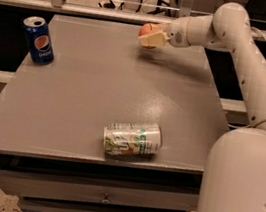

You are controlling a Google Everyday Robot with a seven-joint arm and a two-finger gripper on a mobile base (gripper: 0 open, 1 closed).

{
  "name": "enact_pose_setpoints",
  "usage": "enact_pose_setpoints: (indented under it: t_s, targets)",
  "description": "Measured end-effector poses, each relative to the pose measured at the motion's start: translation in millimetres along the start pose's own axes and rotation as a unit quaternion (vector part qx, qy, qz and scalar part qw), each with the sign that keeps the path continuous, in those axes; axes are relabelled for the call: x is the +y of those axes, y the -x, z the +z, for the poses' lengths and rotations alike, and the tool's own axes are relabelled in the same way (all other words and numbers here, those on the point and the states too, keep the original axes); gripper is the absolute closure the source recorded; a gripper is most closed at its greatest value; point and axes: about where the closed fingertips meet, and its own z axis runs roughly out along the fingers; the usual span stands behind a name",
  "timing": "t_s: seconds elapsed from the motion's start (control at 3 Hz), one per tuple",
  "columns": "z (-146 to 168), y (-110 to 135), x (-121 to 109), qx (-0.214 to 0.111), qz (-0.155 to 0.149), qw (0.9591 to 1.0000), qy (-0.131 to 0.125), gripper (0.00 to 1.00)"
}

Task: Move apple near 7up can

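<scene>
The orange-red apple (146,30) sits between the pale fingers (149,39) of my gripper (148,34) at the far middle of the grey table (86,85). The gripper is closing on the apple, and my white arm reaches in from the right. The white and green 7up can (132,139) lies on its side near the table's front edge, far from the apple.
A dark blue Pepsi can (39,40) stands upright at the table's far left corner. Drawers (102,199) run below the front edge. A metal rail (88,10) runs behind the table. My arm's large white body (242,192) fills the lower right.
</scene>
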Motion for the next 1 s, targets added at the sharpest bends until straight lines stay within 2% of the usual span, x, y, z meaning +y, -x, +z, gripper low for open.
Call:
enact_pose_setpoints:
  t_s: [0.33, 0.67, 1.0]
  targets:
    - [-36.0, 13.4, 43.3, -0.013, -0.007, 0.9994, 0.032, 1.00]
    - [-65.7, 13.3, 114.7, -0.016, -0.026, 0.9953, 0.092, 1.00]
    - [-56.0, -7.0, 135.7, -0.002, -0.016, 0.9932, 0.115, 1.00]
